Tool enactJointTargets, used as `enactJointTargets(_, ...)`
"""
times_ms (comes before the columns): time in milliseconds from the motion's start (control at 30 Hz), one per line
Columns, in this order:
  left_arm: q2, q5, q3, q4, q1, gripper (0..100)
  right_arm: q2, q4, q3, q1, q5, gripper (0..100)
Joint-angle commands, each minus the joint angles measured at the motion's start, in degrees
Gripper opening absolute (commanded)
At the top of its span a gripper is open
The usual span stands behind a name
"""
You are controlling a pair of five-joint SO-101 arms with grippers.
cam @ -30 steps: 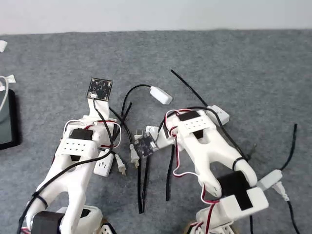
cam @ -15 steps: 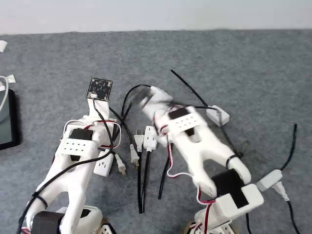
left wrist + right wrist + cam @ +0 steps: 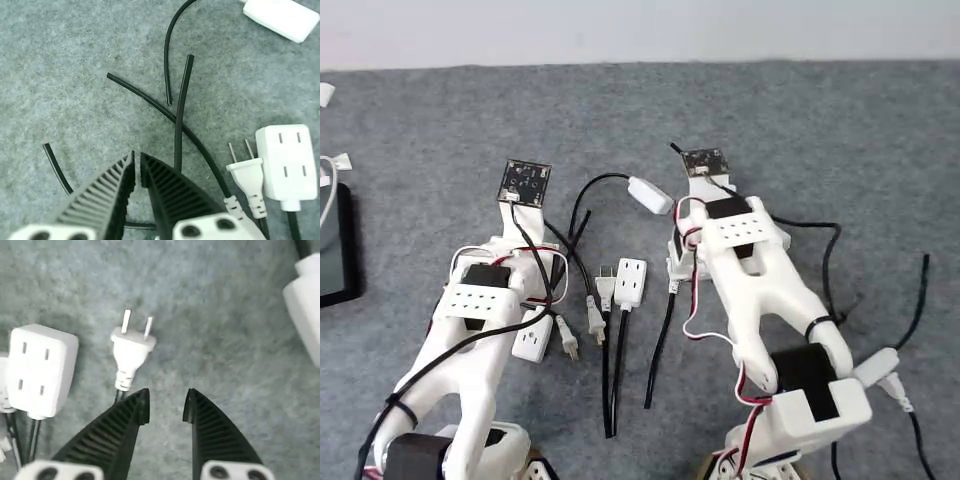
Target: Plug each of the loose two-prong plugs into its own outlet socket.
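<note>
- Grey counter [image 3: 840, 130] ends at a pale wall [image 3: 640, 30] along its far edge. Bare surface runs from the arms to that wall. A dark flat device [image 3: 332, 245] lies at the left edge.
- Right end effector [image 3: 166, 402]: fingers narrowly apart, holding nothing, poised just behind a white two-prong plug [image 3: 132, 347]. The plug lies flat with its prongs pointing away.
- White outlet block [image 3: 41, 371] with paired slots lies near that plug. A second plug [image 3: 246, 174] lies just beside the block's other side.
- Left end effector [image 3: 137, 162]: fingers almost closed, holding nothing, above loose black cables [image 3: 177, 110].
</note>
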Motion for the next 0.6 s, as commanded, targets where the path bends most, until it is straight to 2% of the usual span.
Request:
enactJointTargets(0,-2.02,-0.53,-2.24,-1.41,-0.18,1,-0.84,0.57,0.26,-2.77,1.14,14.0)
enactJointTargets(133,-2.02,-0.53,-2.24,-1.41,-0.18,1,-0.92,1.01,1.67,-6.11,17.14,13.9)
enactJointTargets(333,-2.02,-0.70,-2.24,-1.32,-0.18,1,-0.84,0.84,3.87,-6.02,36.04,13.9)
enactJointTargets(567,-2.02,-0.70,-2.24,-1.32,-0.18,1,-2.68,-4.00,11.69,-4.97,63.74,13.9)
